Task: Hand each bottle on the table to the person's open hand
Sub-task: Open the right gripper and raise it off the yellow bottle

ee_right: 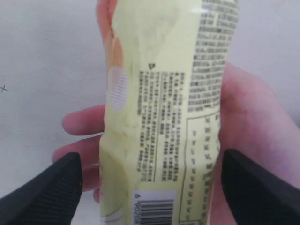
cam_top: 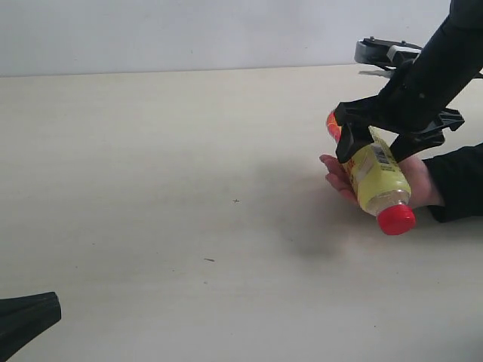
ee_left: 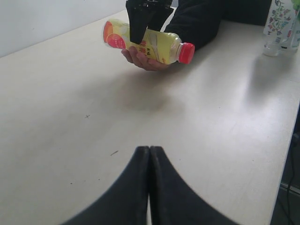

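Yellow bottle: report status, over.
Left gripper shut. Right gripper open, astride yellow bottle. Bottle lying on person's open hand. Nothing in the way.

This looks like a robot test room, a kind of lab. A big, plain, pale table (cam_top: pixel 136 136) has a bare white wall (cam_top: pixel 189 30) behind it. A black robot arm (cam_top: pixel 441 72) reaches over the table, and more machine parts (cam_top: pixel 377 51) sit behind it.

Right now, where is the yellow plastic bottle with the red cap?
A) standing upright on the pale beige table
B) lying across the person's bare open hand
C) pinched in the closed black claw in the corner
B: the yellow bottle lies on its side across the open hand, with the right gripper jaws spread clear of it.
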You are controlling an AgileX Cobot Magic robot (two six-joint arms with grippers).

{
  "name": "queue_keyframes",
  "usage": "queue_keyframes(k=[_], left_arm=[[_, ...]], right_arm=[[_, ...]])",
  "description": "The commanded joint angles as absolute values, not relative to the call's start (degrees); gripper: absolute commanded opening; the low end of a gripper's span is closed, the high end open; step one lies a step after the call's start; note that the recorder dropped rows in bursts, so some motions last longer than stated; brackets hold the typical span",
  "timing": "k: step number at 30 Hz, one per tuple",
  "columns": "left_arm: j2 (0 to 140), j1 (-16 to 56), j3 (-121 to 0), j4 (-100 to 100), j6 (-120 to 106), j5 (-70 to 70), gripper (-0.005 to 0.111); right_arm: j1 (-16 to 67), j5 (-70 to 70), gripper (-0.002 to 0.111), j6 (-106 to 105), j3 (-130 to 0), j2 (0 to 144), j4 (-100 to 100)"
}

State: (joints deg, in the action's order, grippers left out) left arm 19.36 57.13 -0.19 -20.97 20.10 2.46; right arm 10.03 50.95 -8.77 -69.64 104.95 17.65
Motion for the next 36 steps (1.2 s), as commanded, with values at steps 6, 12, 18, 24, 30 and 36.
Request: queue_keyframes(k=[6,12,18,24,30,36], left_arm=[[19.1,57.1,0.0,-20.9,20.1,1.8,0.000],[19.1,57.1,0.0,-20.9,20.1,1.8,0.000],[19.1,57.1,0.0,-20.9,20.1,1.8,0.000],[19.1,57.1,0.0,-20.9,20.1,1.8,0.000],[19.1,57.1,0.0,-20.9,20.1,1.8,0.000],[19.1,57.1,0.0,-20.9,20.1,1.8,0.000]], right_arm=[[10.0,49.0,0.077,-9.4,-70.0,94.3,17.8],[10.0,49.4,0.074,-9.6,-70.1,84.7,17.6],[10.0,50.1,0.030,-9.6,-70.1,77.7,17.6],[10.0,51.5,0.000,-10.5,-69.5,73.6,17.9],[10.0,46.1,0.000,-10.5,-64.8,68.0,18.0],[10.0,36.2,0.000,-14.5,-55.0,57.9,23.2]])
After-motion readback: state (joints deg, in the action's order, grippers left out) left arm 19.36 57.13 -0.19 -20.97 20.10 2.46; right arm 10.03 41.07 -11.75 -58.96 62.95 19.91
